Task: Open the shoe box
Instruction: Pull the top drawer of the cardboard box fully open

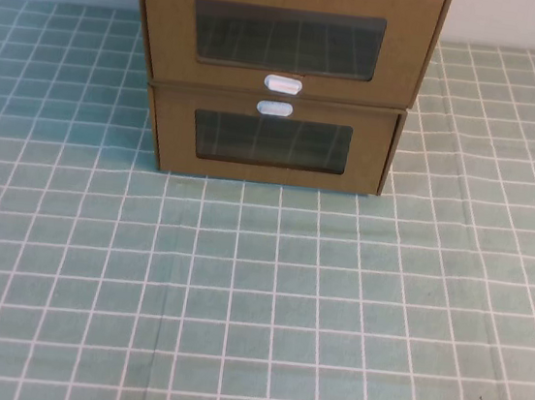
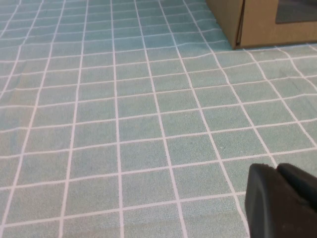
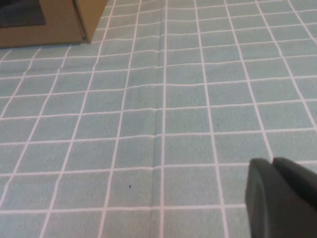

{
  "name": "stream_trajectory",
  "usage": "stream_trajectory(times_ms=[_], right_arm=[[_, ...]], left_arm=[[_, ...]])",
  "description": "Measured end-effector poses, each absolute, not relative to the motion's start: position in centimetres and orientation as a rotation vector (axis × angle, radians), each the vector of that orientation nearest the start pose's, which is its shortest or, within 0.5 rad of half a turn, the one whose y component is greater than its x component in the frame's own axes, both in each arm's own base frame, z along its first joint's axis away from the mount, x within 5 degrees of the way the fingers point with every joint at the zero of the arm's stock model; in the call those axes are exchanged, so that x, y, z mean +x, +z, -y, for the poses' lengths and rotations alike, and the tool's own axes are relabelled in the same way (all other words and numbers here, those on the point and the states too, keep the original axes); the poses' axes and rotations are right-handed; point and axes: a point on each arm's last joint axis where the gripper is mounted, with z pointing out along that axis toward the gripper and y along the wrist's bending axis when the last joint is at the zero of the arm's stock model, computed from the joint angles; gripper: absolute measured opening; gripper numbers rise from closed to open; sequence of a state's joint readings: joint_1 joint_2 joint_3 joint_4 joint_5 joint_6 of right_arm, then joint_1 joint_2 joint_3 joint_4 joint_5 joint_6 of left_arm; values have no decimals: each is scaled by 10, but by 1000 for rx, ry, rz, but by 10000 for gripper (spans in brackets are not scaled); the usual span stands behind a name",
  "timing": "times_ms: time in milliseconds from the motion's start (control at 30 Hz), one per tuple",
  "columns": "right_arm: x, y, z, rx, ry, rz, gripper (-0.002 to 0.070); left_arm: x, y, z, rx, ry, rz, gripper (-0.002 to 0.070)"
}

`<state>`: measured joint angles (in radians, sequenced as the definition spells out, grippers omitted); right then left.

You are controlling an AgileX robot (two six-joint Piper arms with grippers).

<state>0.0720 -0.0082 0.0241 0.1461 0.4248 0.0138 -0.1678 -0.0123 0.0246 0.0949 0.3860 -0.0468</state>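
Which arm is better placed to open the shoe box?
Left, barely: left gripper and right gripper both hover shut over the cloth, short of the shoe box; its tabs sit central, left seemingly nearer.

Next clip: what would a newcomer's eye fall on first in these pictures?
Two brown cardboard shoe boxes stand stacked at the table's far middle, upper box on lower box. Both are closed, each front with a dark window and a white tab. A green checked cloth covers the table. The left pincer and the right pincer, both shut and empty, hang low over the cloth, short of the boxes.
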Motion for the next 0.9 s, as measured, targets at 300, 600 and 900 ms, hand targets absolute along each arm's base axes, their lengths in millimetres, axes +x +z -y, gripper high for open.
stream_trajectory(times_ms=[300,600,900], right_arm=[[51,168,-9,32,205,-1925,-13],[51,169,-9,32,204,-1917,-13],[51,169,-9,32,204,-1917,-13]], left_arm=[[52,171,4,190,-24,-1869,-5],[52,171,4,191,-22,-1869,-5],[52,172,5,191,-23,-1863,-5]])
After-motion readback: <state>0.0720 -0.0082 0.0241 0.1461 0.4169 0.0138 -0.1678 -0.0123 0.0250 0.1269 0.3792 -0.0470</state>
